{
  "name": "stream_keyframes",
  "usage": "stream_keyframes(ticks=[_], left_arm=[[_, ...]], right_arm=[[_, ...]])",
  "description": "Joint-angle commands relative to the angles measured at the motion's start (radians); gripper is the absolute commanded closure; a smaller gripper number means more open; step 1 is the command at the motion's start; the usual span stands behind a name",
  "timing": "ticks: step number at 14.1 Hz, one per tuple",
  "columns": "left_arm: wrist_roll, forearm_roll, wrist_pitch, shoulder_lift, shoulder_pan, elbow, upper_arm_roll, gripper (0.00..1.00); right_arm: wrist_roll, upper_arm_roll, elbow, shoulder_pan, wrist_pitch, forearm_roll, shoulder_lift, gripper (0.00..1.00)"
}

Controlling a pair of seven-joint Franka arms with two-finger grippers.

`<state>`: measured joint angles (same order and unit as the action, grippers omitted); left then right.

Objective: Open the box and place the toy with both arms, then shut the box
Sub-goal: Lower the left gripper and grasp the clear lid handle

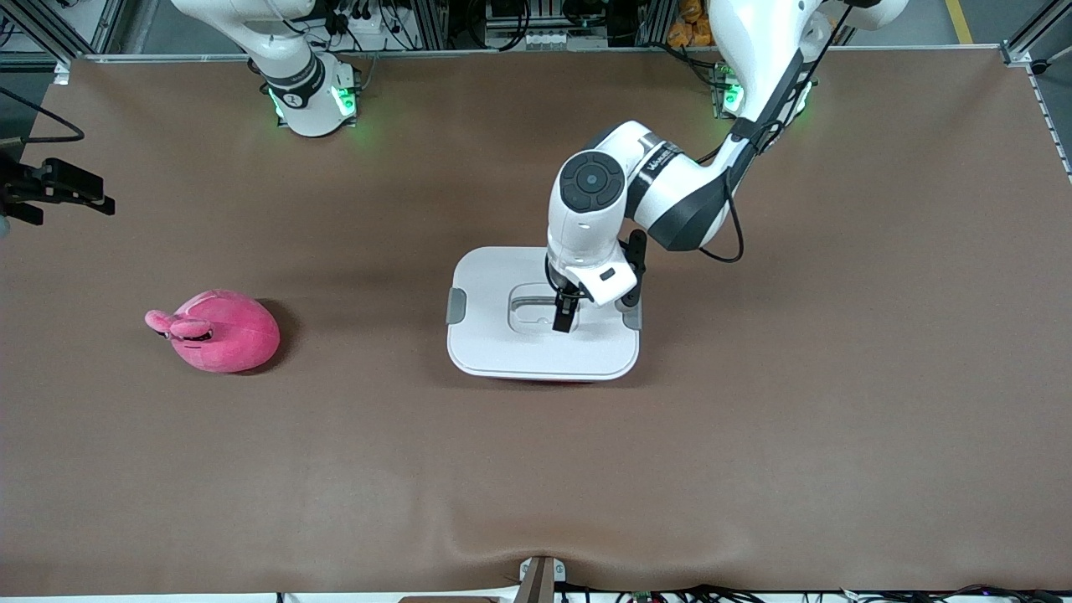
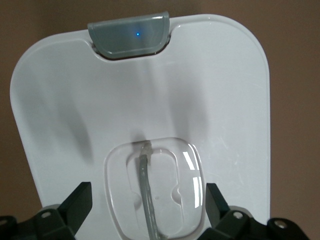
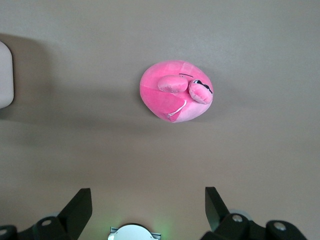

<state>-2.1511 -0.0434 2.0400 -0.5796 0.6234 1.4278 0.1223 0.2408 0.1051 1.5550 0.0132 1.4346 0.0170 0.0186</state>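
One toy sits toward the right arm's end on open brown table, well apart from one box mid-table, lid on, two grey clips at its edges, left gripper released, fingers spread over the recessed handle, right gripper likewise spread, high over the toy.

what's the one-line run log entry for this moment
left tool: open, over recessed grey handle | white-lidded pink plastic box: closed | bright pink plush toy: on table toward right arm's end | right tool: open, above table
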Motion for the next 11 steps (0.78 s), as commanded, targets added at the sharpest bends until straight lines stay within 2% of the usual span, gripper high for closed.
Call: stream_keyframes(ticks=[1, 8, 11], left_arm=[[-0.061, -0.018, 0.005, -0.043, 0.027, -0.053, -0.016, 0.05], [-0.165, -0.015, 0.023, -0.051, 0.029, -0.079, -0.015, 0.24], [-0.184, -0.016, 0.023, -0.062, 0.045, -0.081, -0.016, 0.28]], right_arm=[[0.002, -0.007, -0.018, 0.013, -0.011, -0.005, 0.014, 0.00], [0.003, -0.008, -0.015, 0.013, -0.013, -0.002, 0.014, 0.00], [0.003, -0.008, -0.012, 0.008, -0.014, -0.003, 0.015, 0.00]])
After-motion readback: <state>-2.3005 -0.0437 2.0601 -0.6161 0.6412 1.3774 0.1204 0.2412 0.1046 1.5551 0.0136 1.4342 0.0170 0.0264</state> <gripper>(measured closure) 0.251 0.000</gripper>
